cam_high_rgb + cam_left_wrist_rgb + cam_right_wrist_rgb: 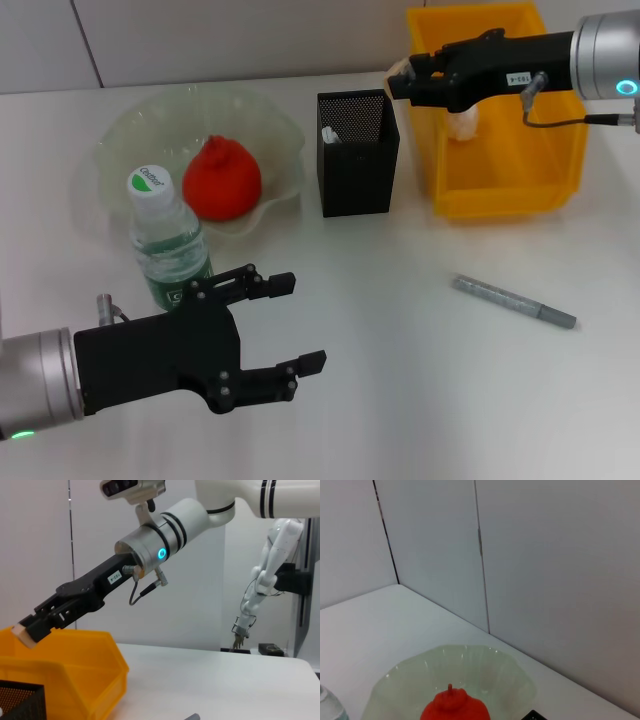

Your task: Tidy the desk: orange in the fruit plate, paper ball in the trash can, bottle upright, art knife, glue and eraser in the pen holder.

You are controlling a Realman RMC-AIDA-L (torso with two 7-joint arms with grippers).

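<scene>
My right gripper [400, 78] hovers between the black mesh pen holder [357, 152] and the yellow trash can [500, 180], shut on the beige eraser [22, 634]. The paper ball [462, 122] lies inside the trash can. The orange [222, 178] rests in the pale-green fruit plate [140, 130]. In front of the plate the bottle [168, 245] stands upright. My left gripper [305, 322] is open and empty just right of the bottle. The grey art knife [515, 302] lies flat on the desk at the right. A pale item shows inside the pen holder; the glue is not identifiable.
The white desk [400, 400] stretches bare between my left gripper and the art knife. A wall rises close behind the plate and the trash can. Another robot arm [265, 570] stands far off past the desk's end.
</scene>
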